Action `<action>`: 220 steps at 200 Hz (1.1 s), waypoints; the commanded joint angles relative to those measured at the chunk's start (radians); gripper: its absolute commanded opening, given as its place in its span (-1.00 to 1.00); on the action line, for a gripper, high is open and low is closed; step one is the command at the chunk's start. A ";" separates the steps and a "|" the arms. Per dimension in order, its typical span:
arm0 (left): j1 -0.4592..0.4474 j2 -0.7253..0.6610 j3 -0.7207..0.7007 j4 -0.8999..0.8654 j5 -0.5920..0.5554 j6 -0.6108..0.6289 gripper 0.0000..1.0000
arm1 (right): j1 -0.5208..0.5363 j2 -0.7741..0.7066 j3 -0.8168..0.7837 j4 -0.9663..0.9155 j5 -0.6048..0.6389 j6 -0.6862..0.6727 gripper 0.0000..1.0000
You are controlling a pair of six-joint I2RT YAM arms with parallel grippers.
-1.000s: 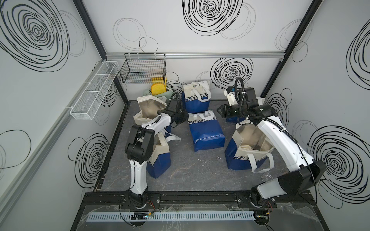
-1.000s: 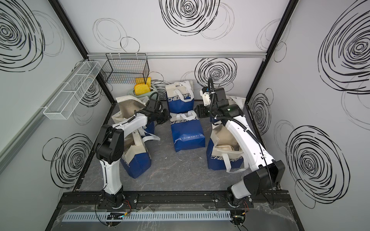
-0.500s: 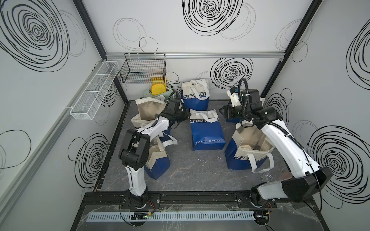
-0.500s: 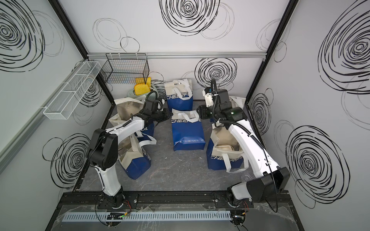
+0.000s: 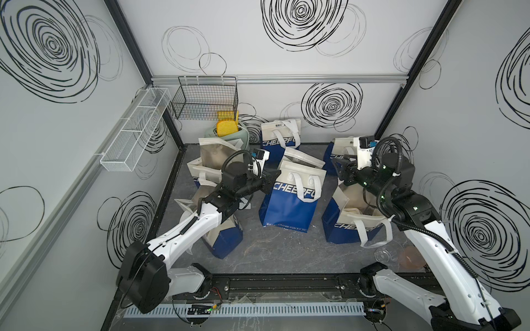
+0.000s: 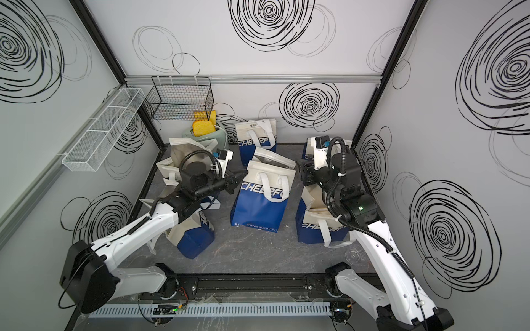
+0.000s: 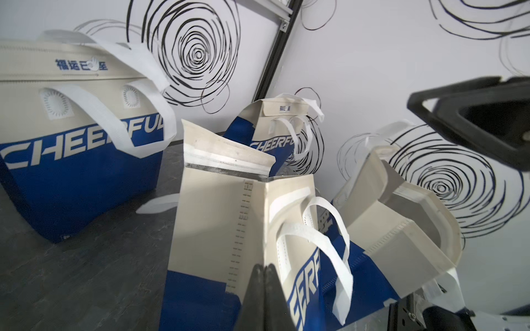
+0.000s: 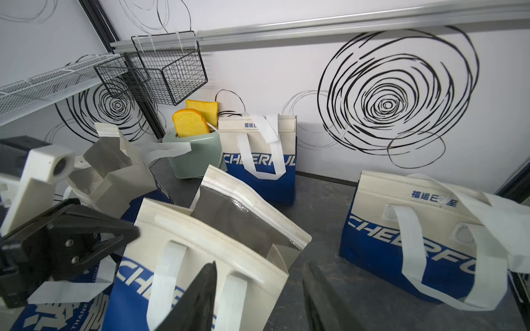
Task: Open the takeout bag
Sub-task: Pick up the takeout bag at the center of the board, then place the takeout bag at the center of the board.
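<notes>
The middle bag (image 5: 289, 206) is standing in the middle of the worktop (image 5: 272, 252), with other bags all around it. Its flap (image 5: 304, 159) is already sticking up at the back, so the top is not stuck shut. But the mouth is looking narrow, so I think it needs pulling wider. The left fingers (image 7: 255, 295) are pressing together right by the bag's top corner, with nothing showing between them. The right fingers (image 8: 198, 298) are standing apart, holding nothing, near its other side.
</notes>
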 commanded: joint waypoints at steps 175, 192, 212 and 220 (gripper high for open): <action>-0.604 -0.491 -0.361 -0.053 -0.791 0.161 -1.00 | 0.042 0.194 0.306 -0.439 -0.294 0.109 0.17; -0.644 -0.523 -0.377 -0.039 -0.816 0.209 -1.00 | 0.045 0.158 0.284 -0.377 -0.272 0.002 0.22; -0.673 -0.567 -0.396 -0.024 -0.836 0.250 -1.00 | 0.044 0.094 0.213 -0.292 -0.289 -0.084 0.36; -0.677 -0.582 -0.399 -0.026 -0.842 0.260 -1.00 | 0.043 0.091 0.201 -0.292 -0.317 -0.121 0.40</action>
